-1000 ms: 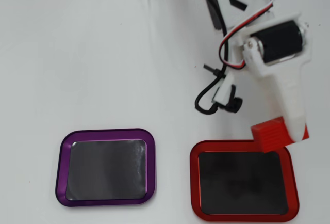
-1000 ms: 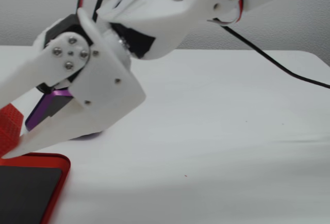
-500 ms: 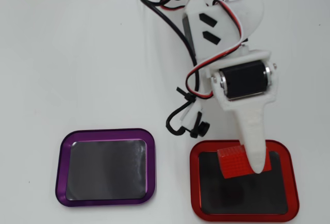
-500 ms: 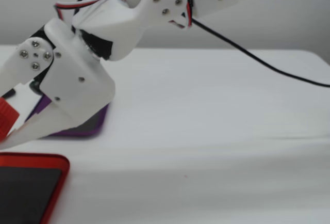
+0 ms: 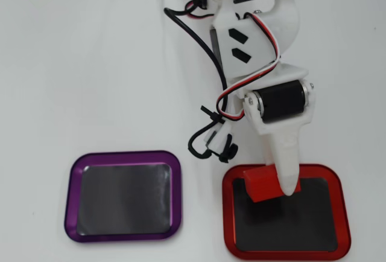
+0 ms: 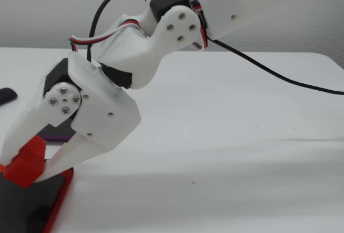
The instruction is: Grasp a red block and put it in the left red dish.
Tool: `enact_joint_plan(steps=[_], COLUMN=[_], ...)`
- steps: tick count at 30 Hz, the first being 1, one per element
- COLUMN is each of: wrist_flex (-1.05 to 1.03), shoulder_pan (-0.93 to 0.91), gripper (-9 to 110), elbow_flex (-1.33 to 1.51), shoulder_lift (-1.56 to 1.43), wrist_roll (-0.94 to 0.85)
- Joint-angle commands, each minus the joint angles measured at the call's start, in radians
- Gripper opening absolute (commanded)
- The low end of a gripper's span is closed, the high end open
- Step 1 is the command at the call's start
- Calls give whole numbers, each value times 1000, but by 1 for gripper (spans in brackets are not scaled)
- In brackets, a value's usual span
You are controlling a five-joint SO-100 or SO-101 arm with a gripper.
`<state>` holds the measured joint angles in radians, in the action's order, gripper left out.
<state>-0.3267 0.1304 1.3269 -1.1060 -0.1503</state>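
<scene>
Overhead view, red block (image 5: 260, 184): held over the upper-left inside of the red dish (image 5: 283, 251).
Gripper (image 5: 283, 185): white, closed on the block, reaching in from 12 o'clock.
Purple dish (image 5: 73, 177): at 9 o'clock from the red dish, apart.
Table (image 5: 90, 63): white.

A white table (image 5: 90, 63) bears the red dish (image 5: 339, 238) and a purple tray (image 5: 72, 201).

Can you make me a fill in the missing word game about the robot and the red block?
1. The gripper holds a small block coloured ____.
2. The block is over the dish with the ____ rim.
3. The purple dish has ____ inside it.
4. In the overhead view, the purple dish sits ____ of the red one.

Missing words: red; red; nothing; left
</scene>
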Motion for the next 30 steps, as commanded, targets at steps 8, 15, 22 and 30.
enact_joint_plan(steps=[8, 15, 22, 30], wrist_flex=[9, -2, -3, -6], shoulder_pan=[25, 26, 26, 21], gripper=[0, 4, 17, 18], elbow_flex=[-2, -2, -2, -12], shoulder_lift=[-25, -25, -26, -46], wrist_roll=[-9, -9, -6, 3])
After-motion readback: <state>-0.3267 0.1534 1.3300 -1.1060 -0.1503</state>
